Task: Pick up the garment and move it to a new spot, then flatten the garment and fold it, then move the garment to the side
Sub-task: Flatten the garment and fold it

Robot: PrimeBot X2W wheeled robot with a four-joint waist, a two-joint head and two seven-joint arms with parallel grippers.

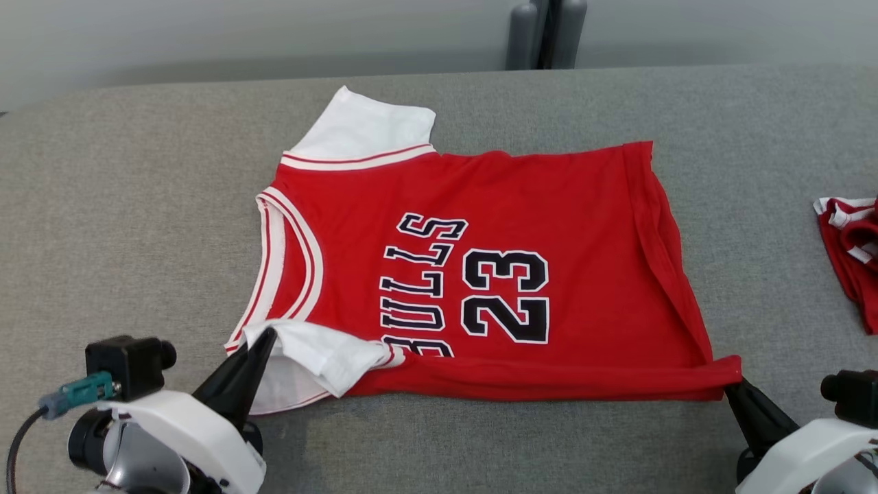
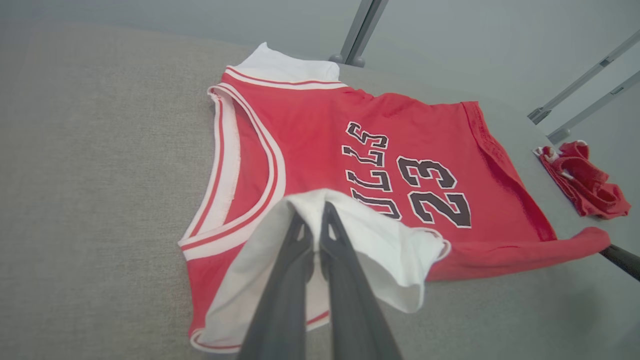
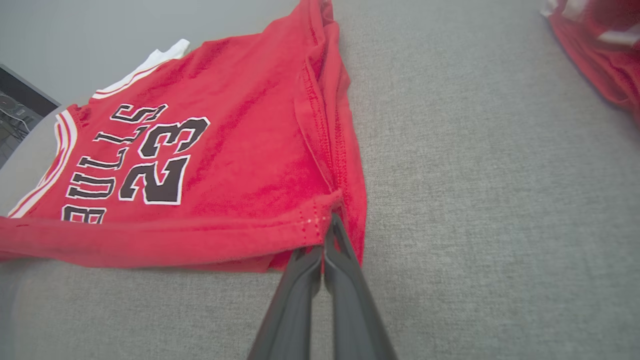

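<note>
The left pincer (image 1: 265, 335) is pinched tight on a white shoulder flap of the red jersey (image 1: 494, 206), holding it folded over the near edge. The right pincer (image 1: 728, 388) is clamped on the hem corner. The jersey lies spread on the grey counter (image 1: 137, 206) between and beyond them. A second red garment (image 1: 850, 254) sits apart, past the right pincer.

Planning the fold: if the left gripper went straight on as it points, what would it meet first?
Likely the red jersey near its lettering; the left gripper pinches the white sleeve.
</note>
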